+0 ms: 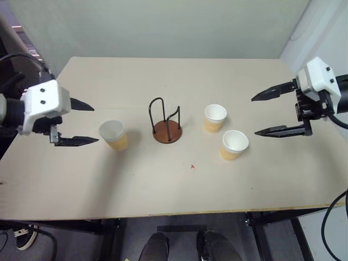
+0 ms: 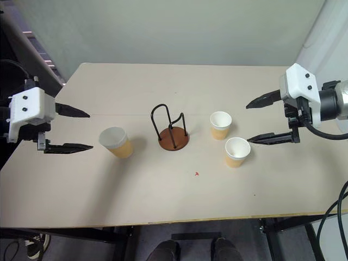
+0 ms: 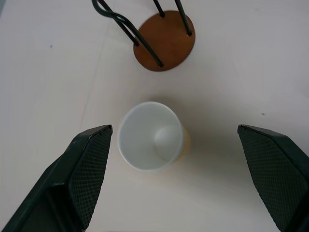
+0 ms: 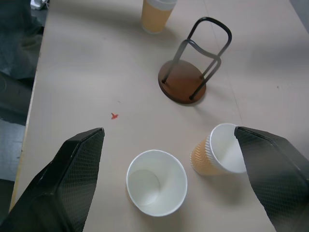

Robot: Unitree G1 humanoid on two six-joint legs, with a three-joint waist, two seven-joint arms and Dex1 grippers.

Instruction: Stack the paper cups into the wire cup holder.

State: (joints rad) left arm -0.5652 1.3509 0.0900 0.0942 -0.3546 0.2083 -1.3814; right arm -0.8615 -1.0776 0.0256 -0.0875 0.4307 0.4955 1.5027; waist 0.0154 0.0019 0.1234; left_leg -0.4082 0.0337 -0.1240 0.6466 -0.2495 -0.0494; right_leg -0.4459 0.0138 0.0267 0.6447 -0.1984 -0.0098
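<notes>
Both pincers apart, empty: left pincer (image 1: 84, 123), right pincer (image 1: 265, 114). Wire cup holder (image 1: 166, 131) mid-bench (image 1: 174, 185), empty. One cup (image 1: 114, 135) left of holder, two cups (image 1: 215, 118) (image 1: 234, 144) right. Rec: center cup btwn fingers, squeeze gently w/o crushing.

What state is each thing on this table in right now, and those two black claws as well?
Cup on the left: upright, empty, standing alone.
Far right cup: upright, empty.
Near right cup: upright, empty.
Wire cup holder: upright, holding no cups.
Left gripper: open, holding nothing.
Right gripper: open, holding nothing.
Table: bears a small red speck.
</notes>
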